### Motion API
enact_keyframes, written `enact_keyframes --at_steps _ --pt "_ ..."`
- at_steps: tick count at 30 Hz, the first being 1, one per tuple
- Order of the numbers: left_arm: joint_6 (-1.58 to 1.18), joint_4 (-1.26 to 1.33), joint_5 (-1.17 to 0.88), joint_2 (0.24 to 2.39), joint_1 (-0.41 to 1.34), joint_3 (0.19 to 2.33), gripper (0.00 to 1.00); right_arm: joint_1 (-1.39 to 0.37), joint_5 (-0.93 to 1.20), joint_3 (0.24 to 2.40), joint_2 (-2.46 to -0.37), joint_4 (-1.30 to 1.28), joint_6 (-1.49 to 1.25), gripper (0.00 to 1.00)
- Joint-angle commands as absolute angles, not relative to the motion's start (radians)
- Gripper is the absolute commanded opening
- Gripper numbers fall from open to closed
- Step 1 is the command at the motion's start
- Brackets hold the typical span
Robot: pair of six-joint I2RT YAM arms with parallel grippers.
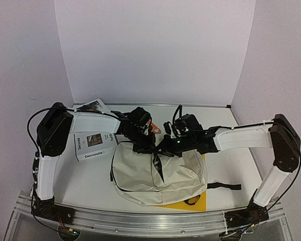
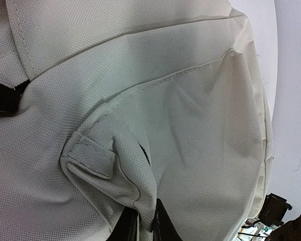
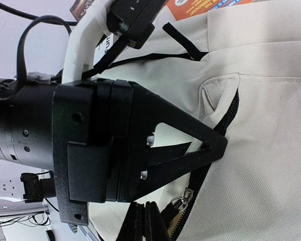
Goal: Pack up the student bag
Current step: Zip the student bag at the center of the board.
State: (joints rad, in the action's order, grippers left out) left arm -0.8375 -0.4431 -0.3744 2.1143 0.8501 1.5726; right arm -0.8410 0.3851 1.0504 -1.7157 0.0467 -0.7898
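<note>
The student bag (image 1: 155, 173), cream fabric with black zippers, lies flat in the middle of the table. Both grippers meet at its far top edge. My left gripper (image 1: 142, 144) is shut on a raised fold of the bag's cloth (image 2: 140, 186), which is pinched between its two fingers (image 2: 163, 223). In the right wrist view the left gripper (image 3: 216, 145) presses its tips at the end of the black zipper (image 3: 231, 115). My right gripper (image 3: 146, 223) is shut right beside the metal zipper slider (image 3: 183, 202); whether it pinches anything is hidden. The bag's zipper gapes partly open (image 1: 158, 168).
A white "Decorate" book (image 1: 93, 145) lies left of the bag, with another book (image 1: 95, 106) behind it. A yellow sheet (image 1: 193, 201) sticks out under the bag's near right corner. A black strap (image 1: 226, 187) trails right. White walls close off the back and sides.
</note>
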Motion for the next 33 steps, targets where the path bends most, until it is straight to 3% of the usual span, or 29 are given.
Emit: enact_keyframes --at_steps 1,8,33 --pt "-0.82 -0.399 -0.322 2.143 0.846 1.624 0.09 -0.855 0.424 1.054 -1.682 0.091 -0.761 0.0" --pt "-0.81 -0.324 -0.315 2.139 0.786 1.607 0.0 -0.884 0.428 1.059 -1.654 0.06 -0.717 0.0" --pt "-0.666 -0.226 -0.323 2.244 0.649 1.728 0.0 -0.907 0.386 0.957 -1.606 0.046 -0.831 0.0"
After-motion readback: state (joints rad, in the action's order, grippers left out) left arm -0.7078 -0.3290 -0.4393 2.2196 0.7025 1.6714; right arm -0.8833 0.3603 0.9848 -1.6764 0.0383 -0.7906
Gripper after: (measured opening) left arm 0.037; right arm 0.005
